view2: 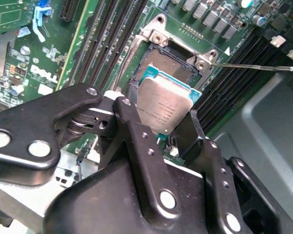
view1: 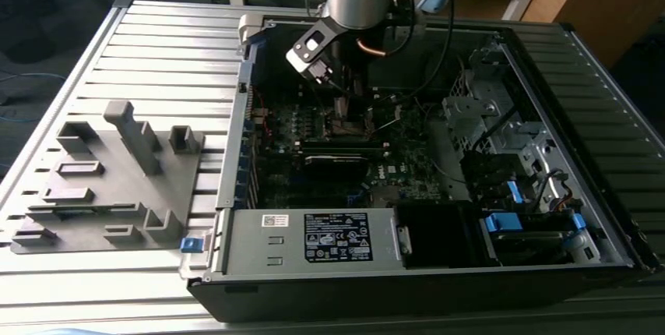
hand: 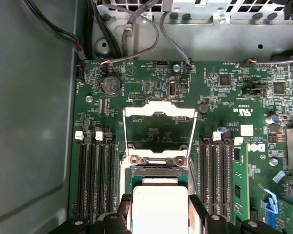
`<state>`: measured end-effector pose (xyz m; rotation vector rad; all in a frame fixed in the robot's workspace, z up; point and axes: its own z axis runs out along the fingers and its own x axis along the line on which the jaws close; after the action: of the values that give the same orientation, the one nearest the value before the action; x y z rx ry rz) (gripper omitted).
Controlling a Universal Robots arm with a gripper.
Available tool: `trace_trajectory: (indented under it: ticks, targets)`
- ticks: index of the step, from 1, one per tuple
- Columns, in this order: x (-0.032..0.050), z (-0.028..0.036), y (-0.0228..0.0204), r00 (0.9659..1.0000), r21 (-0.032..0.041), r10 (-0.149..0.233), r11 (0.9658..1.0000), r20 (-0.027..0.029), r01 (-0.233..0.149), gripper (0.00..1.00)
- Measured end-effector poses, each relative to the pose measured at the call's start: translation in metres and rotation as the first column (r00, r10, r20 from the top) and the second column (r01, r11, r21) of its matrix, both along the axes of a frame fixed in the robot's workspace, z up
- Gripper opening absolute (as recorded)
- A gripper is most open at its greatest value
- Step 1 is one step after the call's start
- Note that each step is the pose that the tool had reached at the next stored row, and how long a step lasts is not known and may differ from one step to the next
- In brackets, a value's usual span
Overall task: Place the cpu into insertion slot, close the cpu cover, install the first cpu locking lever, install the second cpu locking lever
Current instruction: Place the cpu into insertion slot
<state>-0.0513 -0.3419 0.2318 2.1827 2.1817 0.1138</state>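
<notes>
My gripper is shut on the cpu, a flat square chip with a silver-grey top and a green edge, gripped by two opposite sides. I hold it tilted over the insertion slot, whose dark square bed shows beyond the chip. I cannot tell whether the cpu touches the slot. In the first wrist view the cpu sits between the fingers. The cpu cover, a thin silver frame, stands swung open and raised off the board. A thin locking lever sticks out sideways. In the exterior view the gripper reaches down into the computer case.
Long black memory slots flank the socket on both sides. The open computer case stands on a slatted table, with a power supply near its front and drive bays at the exterior view's right. A grey fixture lies at that view's left.
</notes>
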Motion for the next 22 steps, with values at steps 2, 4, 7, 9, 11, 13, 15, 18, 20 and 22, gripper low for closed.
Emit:
trace_trajectory:
  ticks: [2, 4, 7, 9, 11, 13, 15, 18, 20, 22]
  targets:
    - [0.0, -0.0027, 0.0005, 1.0, 0.0, 0.0, 1.0, 0.0, 0.0, 0.54]
    - [0.0, -0.0046, 0.0011, 1.0, -0.0001, 0.0, 1.0, 0.0, 0.0, 0.54]
    - [-0.0002, -0.0061, 0.0036, 1.0, 0.0001, 0.0, 1.0, -0.0001, 0.0, 0.54]
    - [-0.0002, -0.0081, 0.0039, 1.0, 0.0002, 0.0, 1.0, 0.0, 0.0, 0.54]
    - [-0.0004, -0.0113, 0.004, 1.0, 0.0002, 0.0, 1.0, 0.0, 0.0, 0.54]
    - [-0.0005, -0.0149, 0.004, 1.0, 0.0002, 0.0, 1.0, 0.0, 0.0, 0.54]
    - [-0.0007, -0.0181, 0.004, 1.0, 0.0001, 0.0, 1.0, -0.0001, 0.0, 0.54]
    - [-0.0011, -0.0192, 0.0039, 1.0, 0.0, 0.0, 1.0, -0.0002, 0.0, 0.54]
    - [-0.0013, -0.0195, 0.0029, 1.0, 0.0002, 0.0, 1.0, -0.0001, 0.0, 0.54]
    - [-0.0014, -0.0209, 0.0027, 1.0, 0.0003, 0.0, 1.0, 0.0001, 0.0, 0.54]
